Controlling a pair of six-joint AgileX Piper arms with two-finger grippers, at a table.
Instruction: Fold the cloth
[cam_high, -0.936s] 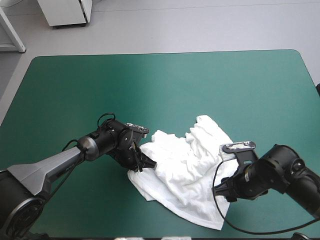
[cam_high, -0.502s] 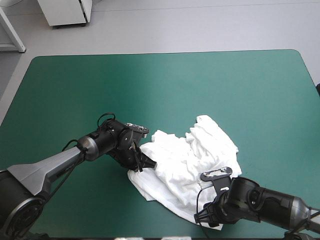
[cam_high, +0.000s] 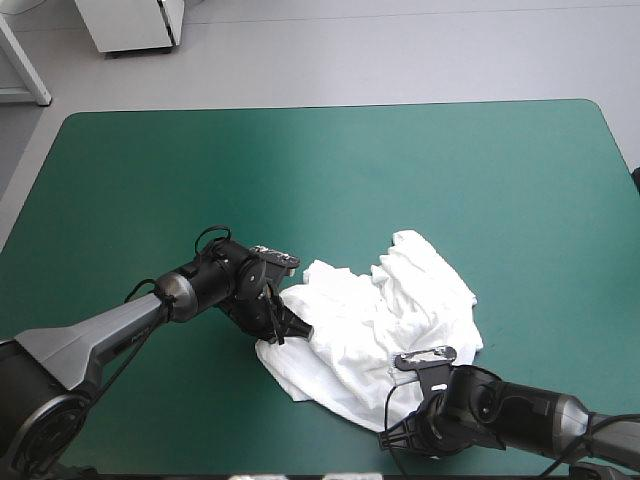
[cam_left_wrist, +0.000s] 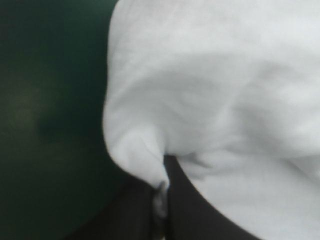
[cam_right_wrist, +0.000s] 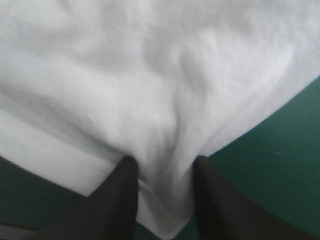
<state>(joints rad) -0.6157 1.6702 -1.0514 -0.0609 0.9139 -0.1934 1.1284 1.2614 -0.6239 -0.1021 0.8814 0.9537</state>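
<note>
T-shirt (cam_high: 370, 320) lies crumpled on the teal-green counter (cam_high: 300, 170). Left fingers (cam_left_wrist: 195, 210) are clenched on a pinch of its edge; right fingers (cam_right_wrist: 120, 200) stand apart, a hemmed corner between them.

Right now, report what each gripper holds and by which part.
Left gripper: shut on the crumpled white T-shirt, pinching a fold at its edge nearest that arm. Right gripper: open astride its near corner, holding nothing.

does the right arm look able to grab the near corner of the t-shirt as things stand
Probably yes: the right pincer is open astride the near corner of the T-shirt, with nothing else between. The left pincer is shut on the far side, well clear.
</note>
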